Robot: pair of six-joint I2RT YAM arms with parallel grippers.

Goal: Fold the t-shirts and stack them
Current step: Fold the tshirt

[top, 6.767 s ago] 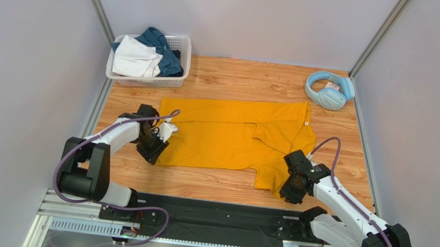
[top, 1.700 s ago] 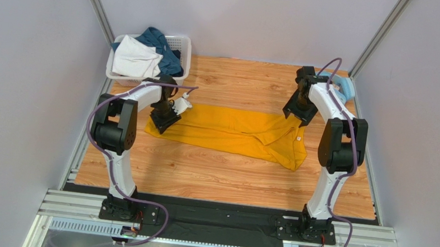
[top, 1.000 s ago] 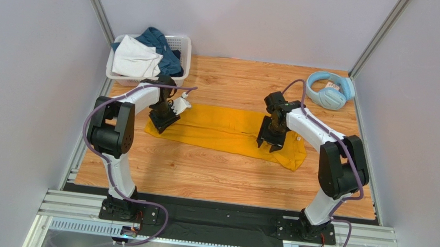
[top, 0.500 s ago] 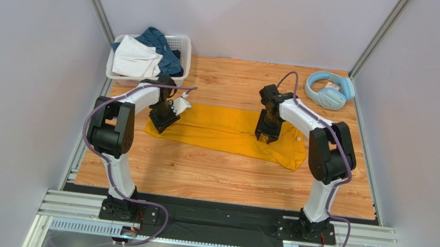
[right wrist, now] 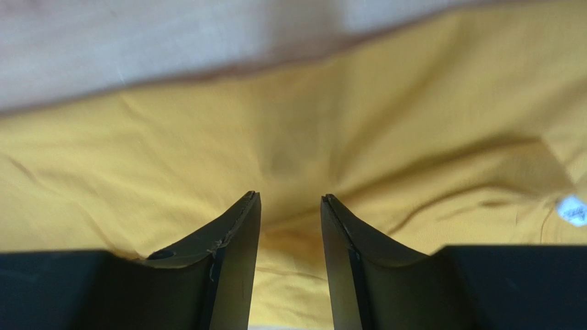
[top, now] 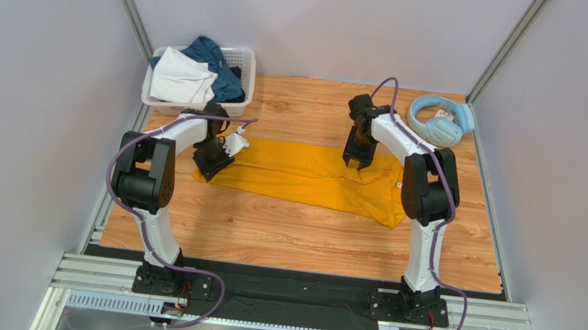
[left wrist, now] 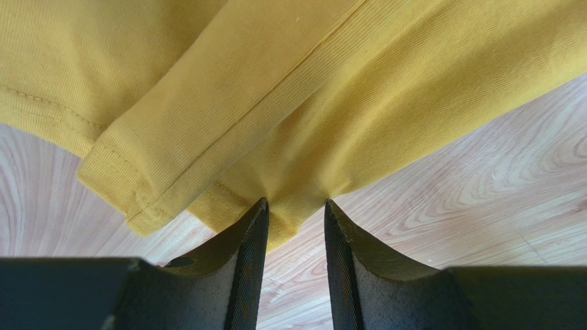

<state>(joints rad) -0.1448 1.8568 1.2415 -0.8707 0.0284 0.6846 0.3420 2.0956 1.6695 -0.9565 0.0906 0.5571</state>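
Mustard t-shirt (top: 304,180) lies as a folded band across mid-table. Left gripper (left wrist: 295,206) is clamped on its left corner. Right gripper (right wrist: 289,199) is at the far edge with jaws slightly apart and creases converging, so its grip is unconfirmed. Pinch both layers there and lift both ends evenly.

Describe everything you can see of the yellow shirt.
The shirt is mustard-yellow ribbed knit with stitched hems. It lies folded lengthwise into a long band across the wooden table, with its layers overlapping. Its right end is wider and rumpled, and a small white tag shows there. The left fingers pinch a bunched corner at its left end. The right fingers straddle a pucker near its far edge; whether they grip it is unclear.
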